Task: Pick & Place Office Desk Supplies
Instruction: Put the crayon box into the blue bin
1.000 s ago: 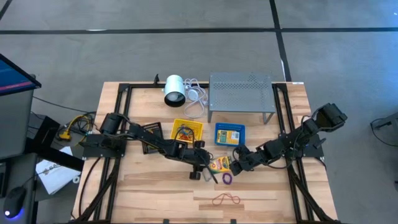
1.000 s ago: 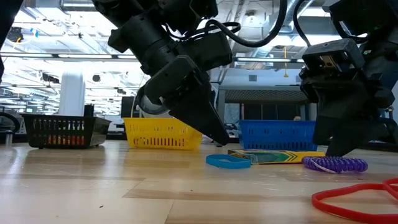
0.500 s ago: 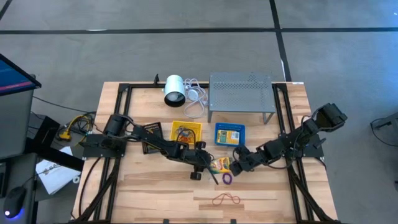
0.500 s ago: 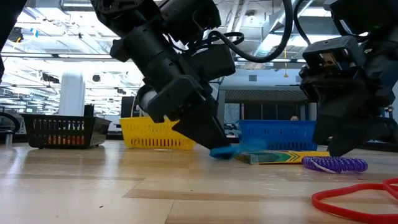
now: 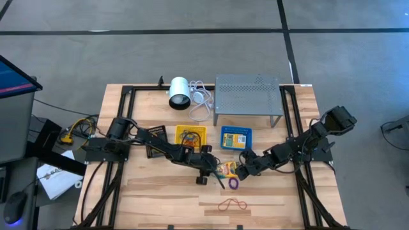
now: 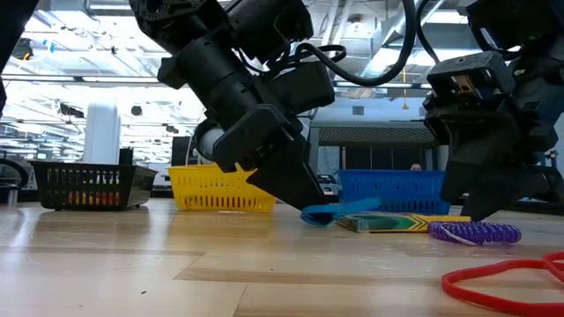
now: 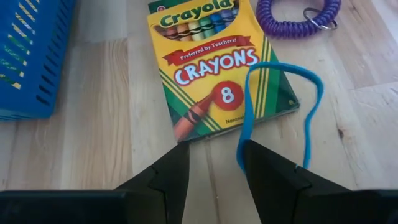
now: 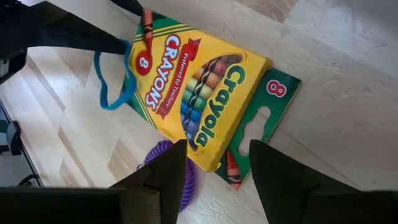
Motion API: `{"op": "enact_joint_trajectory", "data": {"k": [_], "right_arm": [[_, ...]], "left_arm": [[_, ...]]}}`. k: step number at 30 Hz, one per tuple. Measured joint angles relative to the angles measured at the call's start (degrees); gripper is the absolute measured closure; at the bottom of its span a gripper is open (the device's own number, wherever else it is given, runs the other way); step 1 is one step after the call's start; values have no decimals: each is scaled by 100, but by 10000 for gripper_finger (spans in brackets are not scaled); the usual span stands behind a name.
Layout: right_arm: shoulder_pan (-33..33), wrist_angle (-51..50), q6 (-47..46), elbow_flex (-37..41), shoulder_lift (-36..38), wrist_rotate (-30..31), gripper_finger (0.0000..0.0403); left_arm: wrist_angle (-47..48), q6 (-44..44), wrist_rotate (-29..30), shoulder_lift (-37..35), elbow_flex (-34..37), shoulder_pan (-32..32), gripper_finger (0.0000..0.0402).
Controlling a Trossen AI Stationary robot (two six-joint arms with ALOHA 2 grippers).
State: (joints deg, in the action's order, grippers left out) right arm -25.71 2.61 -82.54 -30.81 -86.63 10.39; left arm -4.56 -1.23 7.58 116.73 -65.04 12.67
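Left wrist view is showing the left tool (image 7: pixel 213 165) standing partly open, one finger hooking a blue rubber band (image 7: pixel 281 112) draping over the crayon box (image 7: pixel 219 62) on the bench (image 7: pixel 93 112). The box's long axis is running straight away from that tool. The right tool (image 8: pixel 211 165) is hovering partly open at the box's opposite end, holding nothing.

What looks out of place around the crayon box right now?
The blue rubber band is draped half over the crayon box, one end hooked on a left gripper finger; the box lies askew.
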Motion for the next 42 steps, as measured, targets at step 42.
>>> {"op": "enact_joint_trajectory", "data": {"k": [42], "right_arm": [[-57,62,151,-2,0,22,258]], "left_arm": [[461,-239,114,-9,-282,-220,257]]}}
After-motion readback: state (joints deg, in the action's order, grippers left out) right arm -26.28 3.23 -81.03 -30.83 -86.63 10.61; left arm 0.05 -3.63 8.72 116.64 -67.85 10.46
